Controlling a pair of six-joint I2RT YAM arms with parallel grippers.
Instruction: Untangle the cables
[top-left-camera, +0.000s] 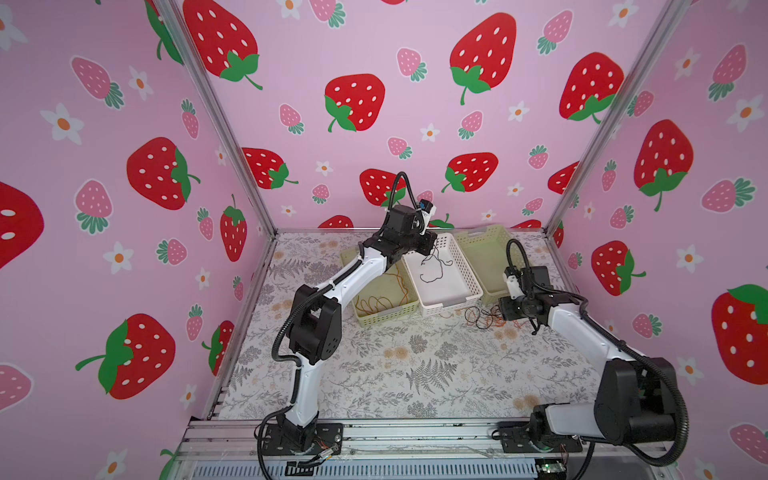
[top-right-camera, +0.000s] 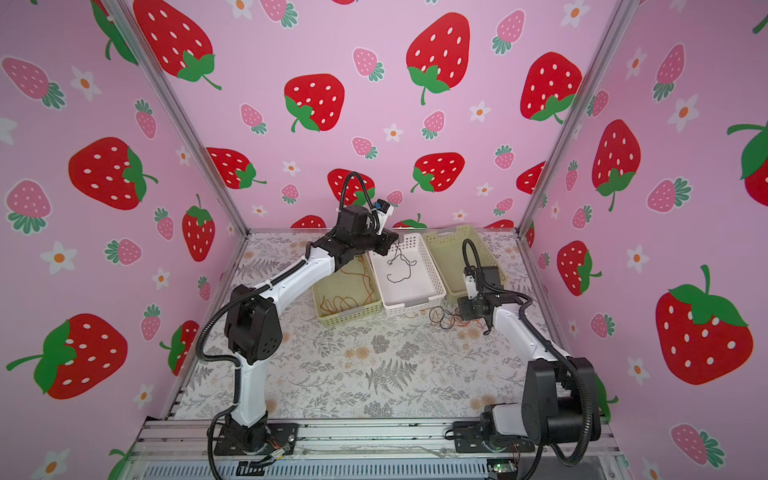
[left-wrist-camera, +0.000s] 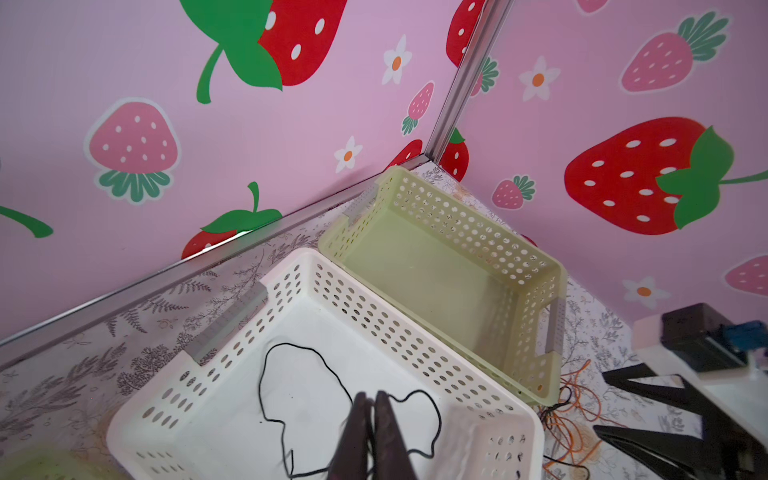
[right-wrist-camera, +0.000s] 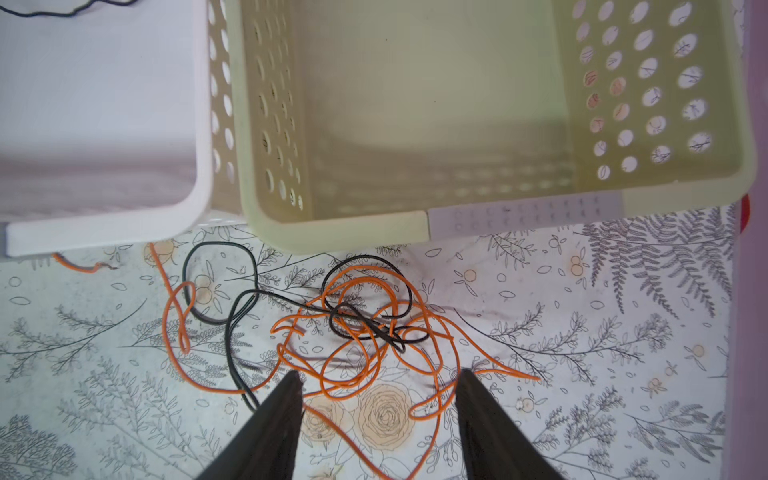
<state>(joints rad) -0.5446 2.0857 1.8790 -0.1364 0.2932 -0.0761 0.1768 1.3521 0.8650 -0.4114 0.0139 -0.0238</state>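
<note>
The left pincer (left-wrist-camera: 370, 400) hangs over the white basket (top-left-camera: 453, 306), its fingers almost together with only a slit between them. A black cable (left-wrist-camera: 266, 374) lies looped on that basket's floor and rises toward the fingers. Whether they pinch it cannot be told.

Just beside the white basket, on its left in both top views, a pale green basket (top-left-camera: 386, 319) holds a brownish-orange cable (top-left-camera: 380, 305). Another green basket (top-left-camera: 478, 233) stands against the white basket's right side.

On the counter (top-left-camera: 395, 374), in front of the white basket's right front corner, an orange cable (right-wrist-camera: 361, 332) and a second black cable (right-wrist-camera: 347, 308) lie knotted together. The right pincer (right-wrist-camera: 379, 376) sits low over this knot, spread wide, with a finger either side of the orange loops and nothing gripped.
</note>
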